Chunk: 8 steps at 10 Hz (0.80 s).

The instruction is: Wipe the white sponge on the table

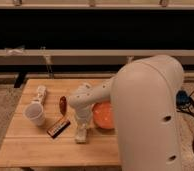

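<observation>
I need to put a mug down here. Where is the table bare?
The table is bare along the front edge below the white cup and dark bar. It is crowded around the gripper on the white sponge, beside the orange bowl.

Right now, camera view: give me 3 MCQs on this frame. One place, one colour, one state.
1. Where is the gripper?
A. Low over the table, beside the dark bar
B. Above the paper cup
C. Off the table

2. What colour is the bowl?
A. Blue
B. Orange
C. Green

3. How does the paper cup stand?
A. On its side
B. Upside down
C. Upright, mouth up

Answers: 1 A, the arm ends at the near centre, right of the bar. 2 B, orange shows beside the arm. 3 C, its open rim faces up.
</observation>
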Available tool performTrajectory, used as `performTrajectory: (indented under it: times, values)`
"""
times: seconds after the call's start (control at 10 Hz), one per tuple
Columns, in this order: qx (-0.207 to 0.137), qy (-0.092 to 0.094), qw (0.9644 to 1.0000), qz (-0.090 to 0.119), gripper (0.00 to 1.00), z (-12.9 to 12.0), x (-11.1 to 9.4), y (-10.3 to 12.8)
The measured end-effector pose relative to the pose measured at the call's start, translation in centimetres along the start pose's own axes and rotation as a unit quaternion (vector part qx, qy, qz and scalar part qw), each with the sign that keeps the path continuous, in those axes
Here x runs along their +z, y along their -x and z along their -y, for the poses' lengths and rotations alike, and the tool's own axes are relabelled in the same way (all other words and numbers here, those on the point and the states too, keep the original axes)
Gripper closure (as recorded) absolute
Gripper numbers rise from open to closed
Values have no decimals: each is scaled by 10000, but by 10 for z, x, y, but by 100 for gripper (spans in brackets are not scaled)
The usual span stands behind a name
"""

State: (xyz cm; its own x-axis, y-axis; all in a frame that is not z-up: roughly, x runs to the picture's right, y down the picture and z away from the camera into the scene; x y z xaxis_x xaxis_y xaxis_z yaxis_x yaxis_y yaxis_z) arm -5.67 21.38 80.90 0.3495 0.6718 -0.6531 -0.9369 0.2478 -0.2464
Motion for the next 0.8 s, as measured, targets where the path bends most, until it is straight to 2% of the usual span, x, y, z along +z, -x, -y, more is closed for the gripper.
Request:
performTrajectory:
  times: [0.2,0.5,0.8]
  values:
    - [-36,8,10000,90,100,-4,-5,5]
    - [-277,-5,9995,183,100,-25,-8,18]
    - [-570,-81,9982,156,100,-46,-6,22]
